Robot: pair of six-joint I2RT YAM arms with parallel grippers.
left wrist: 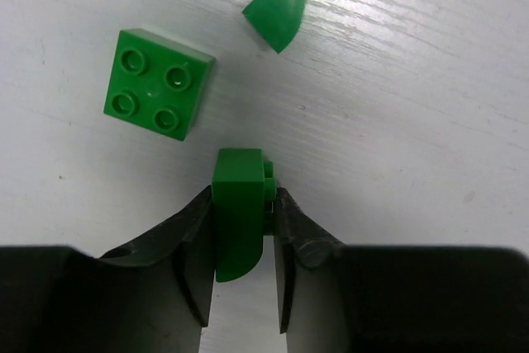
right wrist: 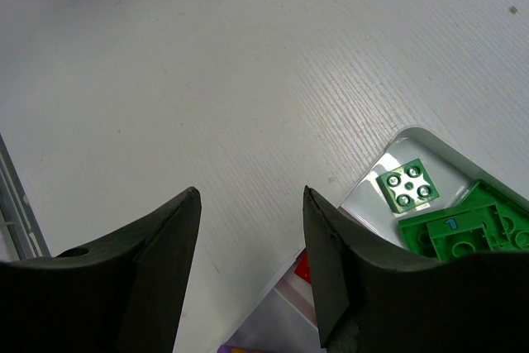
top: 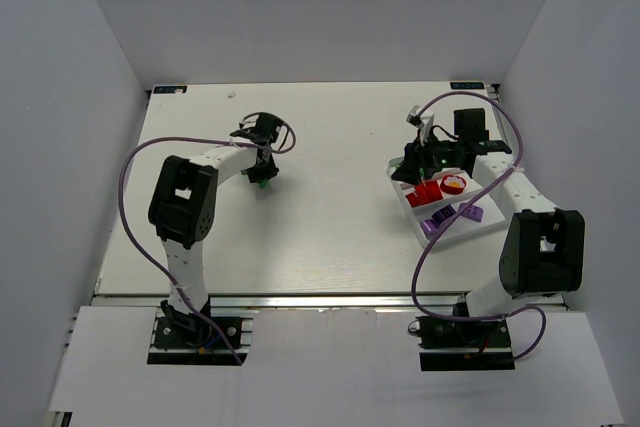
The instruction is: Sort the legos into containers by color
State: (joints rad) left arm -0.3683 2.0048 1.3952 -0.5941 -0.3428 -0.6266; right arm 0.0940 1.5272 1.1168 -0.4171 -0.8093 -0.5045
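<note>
My left gripper (left wrist: 244,204) is shut on a green curved lego (left wrist: 240,212), held just above the table; in the top view it sits left of centre. A green square lego (left wrist: 157,83) and a green sloped lego (left wrist: 285,2) lie on the table beyond it. The white tray (top: 478,234) stands at the right, with red legos (top: 428,193) in the middle compartment and purple legos (top: 458,214) in the near one. My right gripper (right wrist: 252,204) is open and empty above the tray's left end (right wrist: 397,140), where green legos (right wrist: 407,185) lie in the far compartment.
A yellow and red round piece (top: 455,184) lies among the red legos. The table's side walls stand close on the left and right. The right arm's purple cable (top: 440,222) loops over the tray.
</note>
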